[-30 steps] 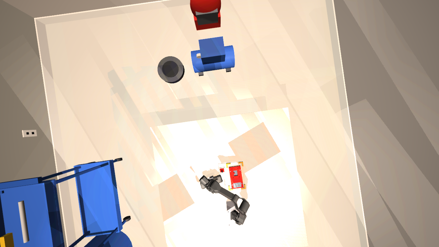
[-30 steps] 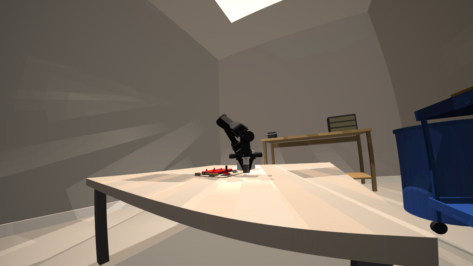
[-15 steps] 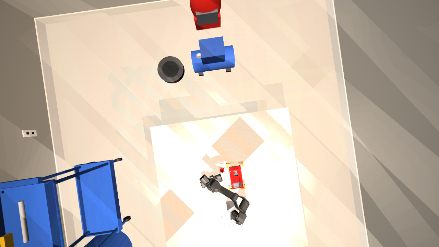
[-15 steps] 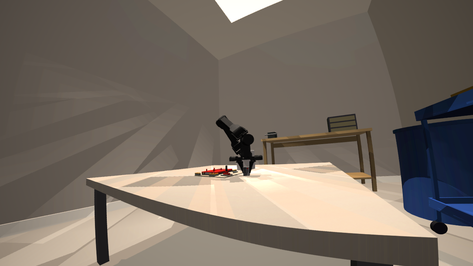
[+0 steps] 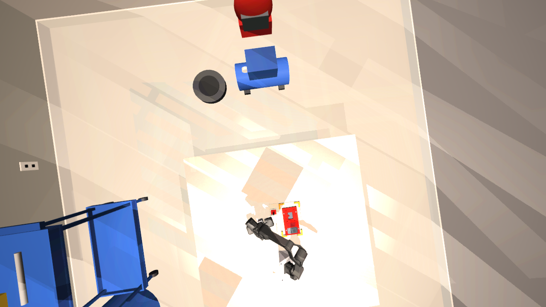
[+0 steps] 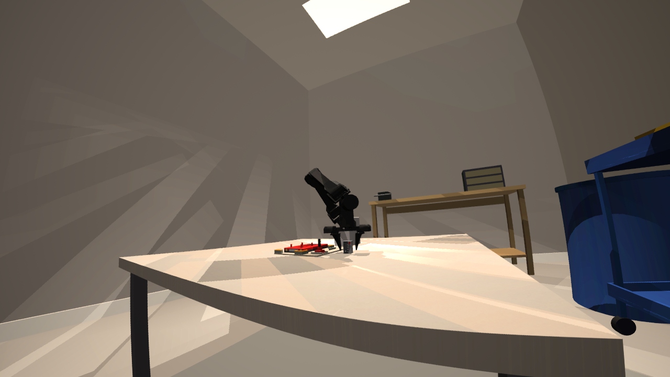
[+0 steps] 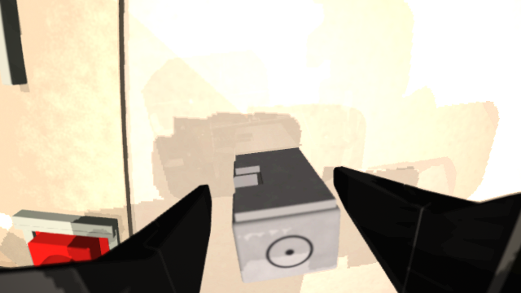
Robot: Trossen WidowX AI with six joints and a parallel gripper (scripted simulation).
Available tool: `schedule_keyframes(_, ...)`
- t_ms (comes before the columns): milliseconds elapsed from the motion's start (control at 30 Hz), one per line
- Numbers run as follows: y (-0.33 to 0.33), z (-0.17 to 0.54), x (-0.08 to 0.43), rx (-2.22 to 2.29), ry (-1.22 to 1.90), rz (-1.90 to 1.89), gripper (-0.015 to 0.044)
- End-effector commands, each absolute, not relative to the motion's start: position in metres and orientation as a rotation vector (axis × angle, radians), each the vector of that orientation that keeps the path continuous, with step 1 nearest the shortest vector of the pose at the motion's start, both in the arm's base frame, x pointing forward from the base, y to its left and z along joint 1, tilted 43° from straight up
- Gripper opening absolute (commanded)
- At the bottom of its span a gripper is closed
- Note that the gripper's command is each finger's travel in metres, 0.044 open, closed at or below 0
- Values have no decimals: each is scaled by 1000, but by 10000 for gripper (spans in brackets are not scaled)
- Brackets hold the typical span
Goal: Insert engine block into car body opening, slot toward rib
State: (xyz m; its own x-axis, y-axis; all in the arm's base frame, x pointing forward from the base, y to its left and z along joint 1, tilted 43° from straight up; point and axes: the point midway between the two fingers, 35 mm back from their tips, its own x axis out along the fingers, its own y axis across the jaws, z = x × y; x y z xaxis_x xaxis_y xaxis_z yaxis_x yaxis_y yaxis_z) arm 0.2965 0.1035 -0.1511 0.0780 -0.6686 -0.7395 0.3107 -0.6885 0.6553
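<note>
The engine block (image 7: 286, 209) (image 6: 347, 246) is a grey box with a dark slotted face and a ringed circle on its near face. It stands on the table beside the thin dark line of the board edge. My gripper (image 7: 273, 184) (image 6: 348, 248) is open around it, with a gap on both sides in the wrist view. The red car body (image 5: 286, 222) (image 6: 304, 246) lies on the board, to the right of my gripper in the top view. It has a grey area near its middle; its opening and rib are too small to make out.
A small red part (image 5: 273, 212) (image 7: 67, 249) with a black peg sits in a grey frame between the block and the car body. Yellow and grey corner brackets (image 5: 297, 203) surround the car body. The arm (image 5: 280, 239) reaches over the table (image 6: 375, 286).
</note>
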Motion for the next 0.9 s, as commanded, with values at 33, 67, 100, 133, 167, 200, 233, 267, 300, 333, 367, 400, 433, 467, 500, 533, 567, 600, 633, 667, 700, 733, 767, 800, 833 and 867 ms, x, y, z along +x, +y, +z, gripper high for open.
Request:
schedule_keyframes(33, 103, -151, 296, 1630, -362, -1707, 420)
schedule_keyframes(67, 103, -151, 296, 1630, -362, -1707, 440)
schedule_keyframes(100, 103, -151, 296, 1630, -362, -1707, 440)
schedule_keyframes(133, 103, -151, 296, 1630, -362, -1707, 440)
schedule_keyframes(167, 103, -151, 296, 1630, -362, -1707, 440)
schedule_keyframes(200, 103, -151, 296, 1630, -362, -1707, 440)
schedule_keyframes(233, 103, -151, 296, 1630, -362, -1707, 440)
schedule_keyframes(267, 104, -151, 296, 1628, -364, -1708, 440)
schedule_keyframes(300, 106, -149, 296, 1626, -366, -1710, 440)
schedule_keyframes(333, 108, -147, 296, 1624, -367, -1712, 440)
schedule_keyframes(367, 111, -144, 296, 1623, -368, -1713, 440)
schedule_keyframes(400, 115, -139, 296, 1622, -369, -1714, 440)
schedule_keyframes(433, 119, -135, 295, 1621, -369, -1714, 440)
schedule_keyframes(467, 122, -132, 295, 1621, -369, -1714, 440)
schedule_keyframes(500, 124, -129, 295, 1621, -369, -1715, 440)
schedule_keyframes(533, 127, -126, 294, 1621, -369, -1715, 440)
schedule_keyframes(567, 130, -123, 294, 1621, -369, -1715, 440)
schedule_keyframes(600, 132, -120, 294, 1621, -369, -1715, 440)
schedule_keyframes(633, 134, -119, 294, 1621, -369, -1715, 440)
schedule_keyframes(667, 135, -118, 294, 1622, -368, -1715, 440)
schedule_keyframes(700, 135, -118, 294, 1622, -368, -1715, 440)
schedule_keyframes(733, 131, -121, 294, 1620, -365, -1709, 440)
schedule_keyframes(767, 131, -121, 294, 1620, -365, -1709, 440)
schedule_keyframes(800, 131, -121, 294, 1620, -365, -1709, 440)
schedule_keyframes(833, 131, -121, 294, 1620, -365, -1709, 440)
schedule_keyframes(867, 131, -121, 294, 1620, -365, -1709, 440)
